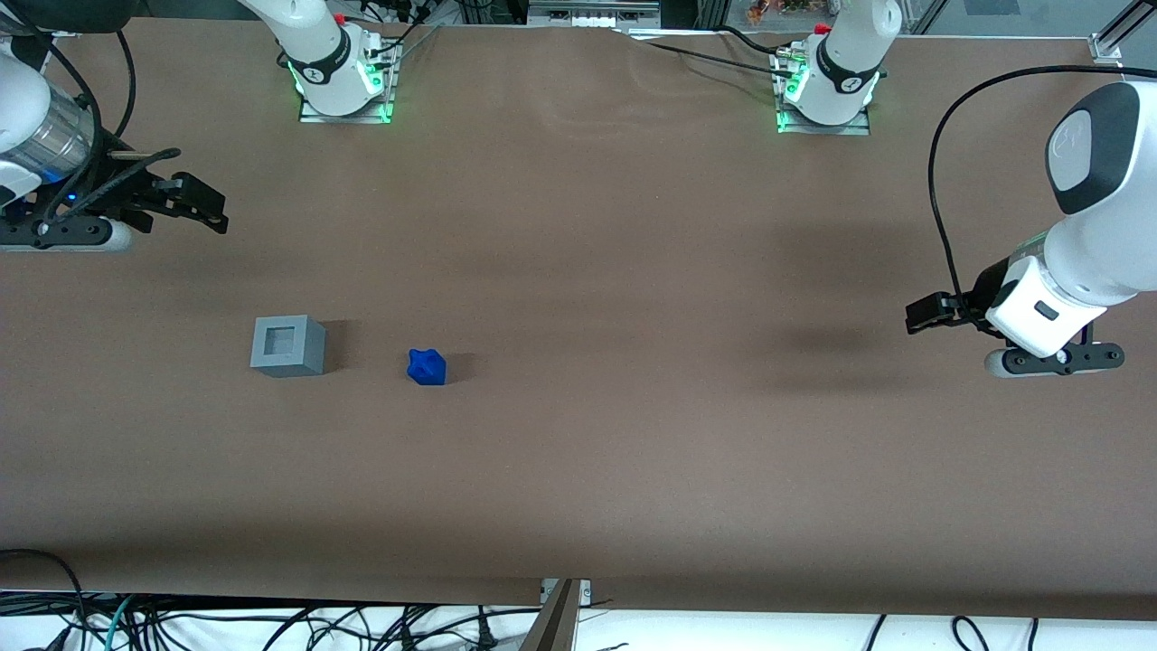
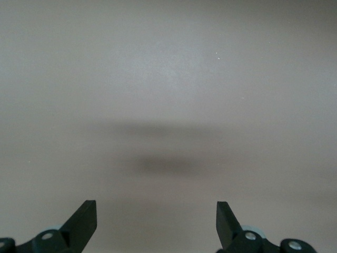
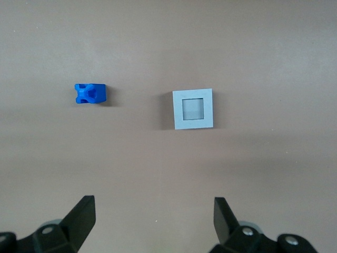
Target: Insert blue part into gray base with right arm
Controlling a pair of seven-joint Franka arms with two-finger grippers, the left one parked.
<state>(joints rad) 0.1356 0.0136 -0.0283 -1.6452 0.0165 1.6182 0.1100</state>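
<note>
— Where is the gripper (image 1: 194, 201)?

— Up above the brown table (image 1: 633, 452), farther from the front camera than the two pieces. Its fingers (image 3: 81, 216) are spread wide, holding nothing, touching nothing.

— And the blue part (image 1: 427, 366)?

— Lying on the table, near the gray base (image 1: 288, 345) but apart. The base's square hole faces up.

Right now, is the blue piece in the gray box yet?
Not yet. Nothing looks done: the blue part lies on the table beside the gray base, apart from it, and the recess is empty. The gripper hangs open above the table, holding nothing. Left: grab the blue part and push it in.
</note>
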